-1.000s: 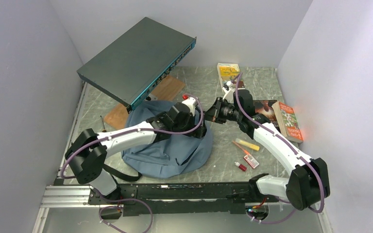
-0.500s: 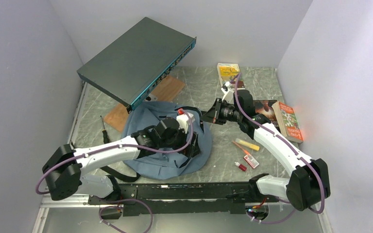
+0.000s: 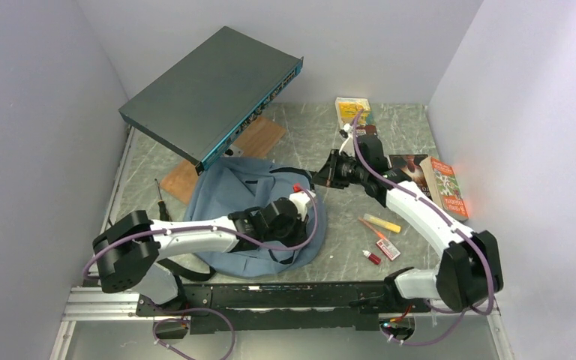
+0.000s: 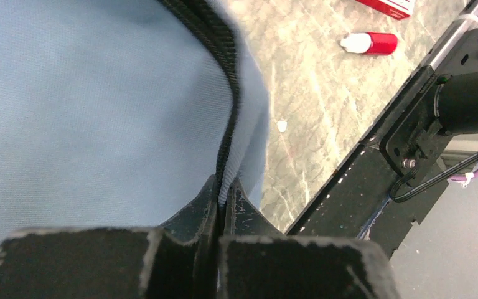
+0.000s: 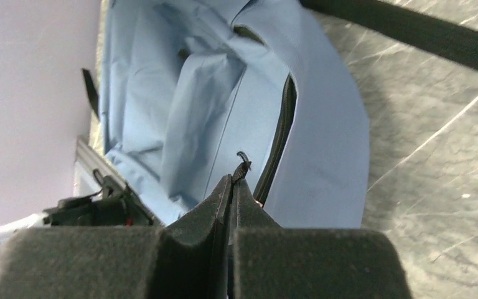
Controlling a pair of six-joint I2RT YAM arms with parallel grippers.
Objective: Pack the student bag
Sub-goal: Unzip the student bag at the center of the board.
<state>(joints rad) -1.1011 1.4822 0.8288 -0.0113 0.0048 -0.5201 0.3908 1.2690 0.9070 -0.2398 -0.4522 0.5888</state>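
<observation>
Top view: the student bag (image 3: 229, 191) lies on the worktop (image 3: 307, 131) left of its middle, reaching toward the near edge, with its far side close under the tilted dark metal box (image 3: 210, 86). A second ago my left gripper (image 3: 294, 225) hung spread wide over the right part of the bag. Now it has come down to the bag's near right edge and has clamped there. The right gripper (image 3: 322, 178) is at the bag's far right side, as before, and the cloth between the two looks more stretched.

Left wrist view: the left gripper (image 4: 223, 187) has its jaws pressed together on the bag (image 4: 99, 106), pinching the fabric rim just at the black zipper (image 4: 227, 124). A small red bottle (image 4: 370, 42) lies apart on the bare worktop.

Right wrist view: the right gripper (image 5: 230, 182) is clenched on a thin black zipper pull (image 5: 243, 167), above the blue fabric (image 5: 187, 106).

I judge that both sides are now anchored, so the zipper can be drawn along to open the bag. Nothing is packed yet, as far as I can see.
</observation>
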